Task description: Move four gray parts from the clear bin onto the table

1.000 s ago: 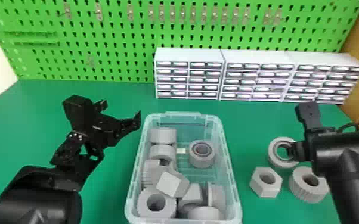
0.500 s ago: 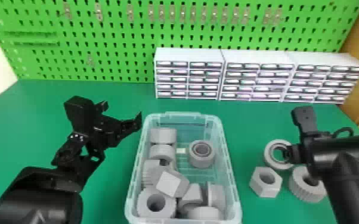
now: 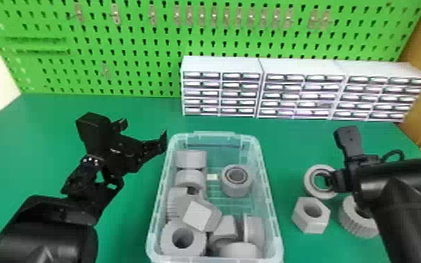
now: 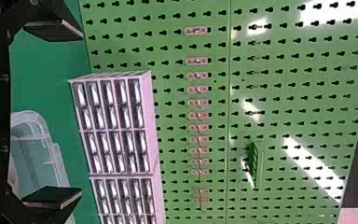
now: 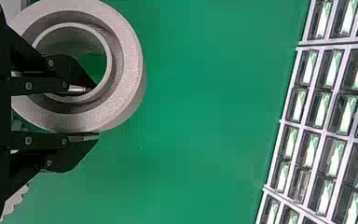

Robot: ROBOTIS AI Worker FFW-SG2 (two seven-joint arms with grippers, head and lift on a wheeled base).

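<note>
Right of the clear bin [image 3: 274,210], the right tool [image 5: 93,112] nips the wall of a gray ring [image 5: 130,65], one finger inside its hole, one outside. Whether the ring touches the bench [image 3: 38,140] is unclear. Best to seat it flat, part the fingers slightly, then rise straight, clearing the nearer hex nut [image 3: 316,224] and ridged part [image 3: 355,225]. Left of the bin, the left tool [image 3: 144,131] is wide open, empty.

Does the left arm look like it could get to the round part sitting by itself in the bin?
Probably: the left gripper is open beside the clear bin, and nothing covers the round part. It would have to clear the bin's wall first.
</note>
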